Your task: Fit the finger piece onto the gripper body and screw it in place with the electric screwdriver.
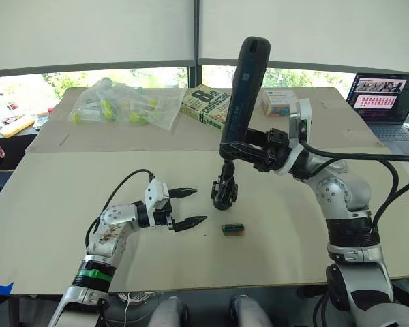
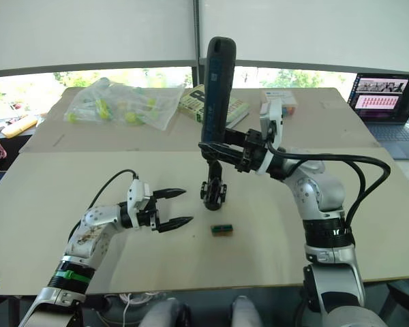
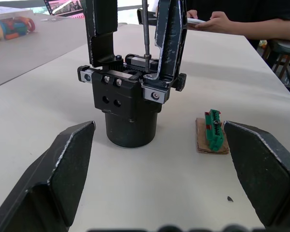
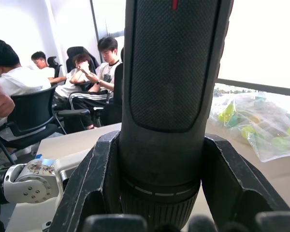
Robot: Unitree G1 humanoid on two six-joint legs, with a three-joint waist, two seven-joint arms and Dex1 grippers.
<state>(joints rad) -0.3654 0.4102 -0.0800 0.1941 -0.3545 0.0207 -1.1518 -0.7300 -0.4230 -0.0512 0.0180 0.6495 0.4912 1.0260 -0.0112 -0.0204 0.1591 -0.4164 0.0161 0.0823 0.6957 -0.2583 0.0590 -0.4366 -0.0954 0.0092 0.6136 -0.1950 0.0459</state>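
Observation:
The gripper body stands upright mid-table, also seen as the gripper body. Two black fingers rise from its top. The finger piece is the one beside the thin metal bit, whose tip rests on a screw on the body's top. The electric screwdriver stands nearly vertical over the body, with my right gripper shut around its lower end; the electric screwdriver is clamped between both fingers. My left gripper is open just left of the body, touching nothing, one finger on each side.
A small green part on a cardboard scrap lies right of the left gripper, in front of the body. At the far edge lie a plastic bag of yellow-green items, a book and a small box. A laptop sits at the far right. People sit beyond.

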